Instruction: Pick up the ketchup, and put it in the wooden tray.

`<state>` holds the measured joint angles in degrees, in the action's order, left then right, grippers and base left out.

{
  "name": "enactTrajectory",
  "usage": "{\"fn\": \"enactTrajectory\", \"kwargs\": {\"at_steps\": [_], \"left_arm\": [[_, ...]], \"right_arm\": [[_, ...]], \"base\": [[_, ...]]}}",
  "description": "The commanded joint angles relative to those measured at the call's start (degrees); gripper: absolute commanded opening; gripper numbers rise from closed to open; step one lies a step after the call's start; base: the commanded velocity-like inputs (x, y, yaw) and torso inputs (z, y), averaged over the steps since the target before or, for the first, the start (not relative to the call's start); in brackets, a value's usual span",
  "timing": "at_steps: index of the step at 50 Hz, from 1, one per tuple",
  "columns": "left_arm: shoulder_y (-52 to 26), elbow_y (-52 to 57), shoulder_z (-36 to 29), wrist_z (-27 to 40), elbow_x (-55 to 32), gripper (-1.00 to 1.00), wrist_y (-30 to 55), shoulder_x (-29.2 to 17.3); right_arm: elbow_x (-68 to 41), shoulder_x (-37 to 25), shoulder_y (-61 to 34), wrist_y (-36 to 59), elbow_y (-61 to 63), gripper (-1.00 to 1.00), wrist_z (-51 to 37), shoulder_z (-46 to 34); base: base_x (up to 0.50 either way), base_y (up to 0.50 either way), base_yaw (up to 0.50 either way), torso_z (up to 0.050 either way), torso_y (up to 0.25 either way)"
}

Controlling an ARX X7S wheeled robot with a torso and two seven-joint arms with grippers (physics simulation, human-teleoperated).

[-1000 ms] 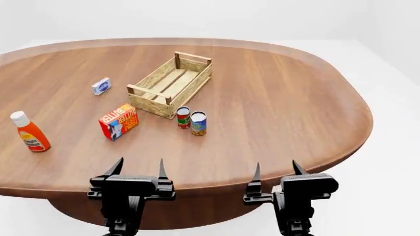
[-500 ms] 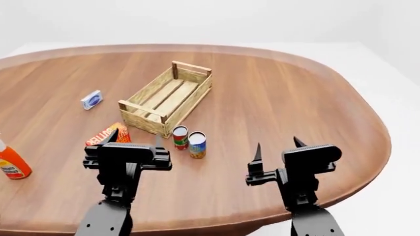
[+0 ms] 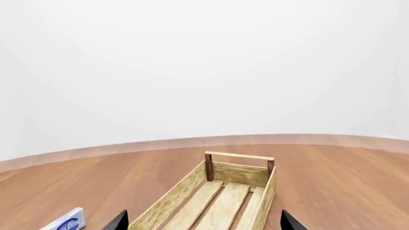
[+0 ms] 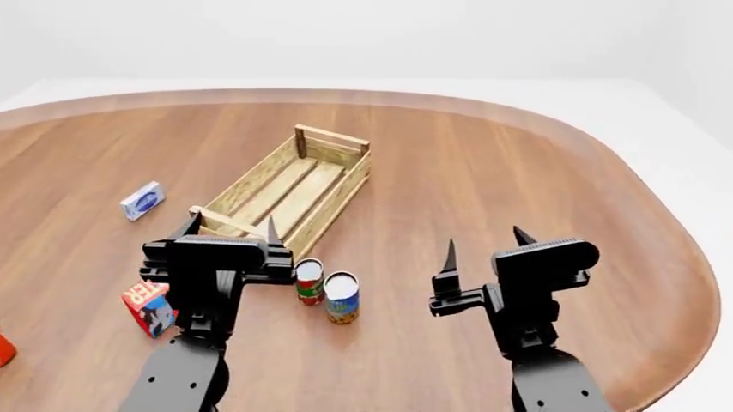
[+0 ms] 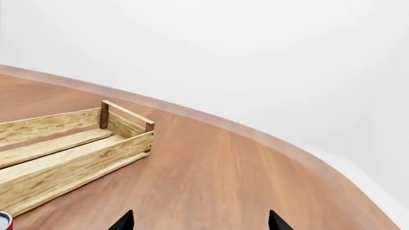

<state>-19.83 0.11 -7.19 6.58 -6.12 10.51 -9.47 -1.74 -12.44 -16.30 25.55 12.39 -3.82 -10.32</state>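
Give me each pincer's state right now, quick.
Left pincer: open, holding nothing, poised by the pale slatted wooden tray.
Right pincer: open, holding nothing, over bare brown wooden table.

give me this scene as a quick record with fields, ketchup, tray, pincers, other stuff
ketchup: only a red sliver at the head view's left edge, on the table
wooden tray: empty, mid-table
left pincer: open, holding nothing, in front of the tray's near end
right pincer: open, holding nothing
other items: two cans, butter box, small blue-white packet
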Motion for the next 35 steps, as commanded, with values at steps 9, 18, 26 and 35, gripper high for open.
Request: {"fn": "enactTrajectory", "kwargs": {"at_steps": [9, 18, 26, 35], "left_arm": [[-1.5, -2.0, 0.8, 1.6, -0.8, 1.0, -0.4, -0.4], [-1.6, -2.3, 0.7, 2.0, -1.1, 1.0, -0.3, -0.6], [-1.6, -2.7, 0.5, 2.2, -1.2, 1.0, -0.6, -0.8], [-1.9, -2.9, 0.4, 2.5, -1.5, 1.0, -0.7, -1.0]], "right_arm": [[0.8, -0.4, -4.6, 1.3, -1.4, 1.0, 1.0, -3.0], [0.7, -0.4, -5.4, 1.2, -2.2, 1.0, 1.0, -3.5], [0.5, -0.5, -5.2, 1.1, -2.1, 1.0, 0.7, -3.6], [0.3, -0.6, -5.4, 0.9, -2.2, 1.0, 0.6, -3.9]], "base": [[0.07, 0.0, 0.5, 0.0, 0.0], [0.07, 0.01, 0.5, 0.0, 0.0], [0.07, 0.01, 0.5, 0.0, 0.002], [0.07, 0.01, 0.5, 0.0, 0.0]]}}
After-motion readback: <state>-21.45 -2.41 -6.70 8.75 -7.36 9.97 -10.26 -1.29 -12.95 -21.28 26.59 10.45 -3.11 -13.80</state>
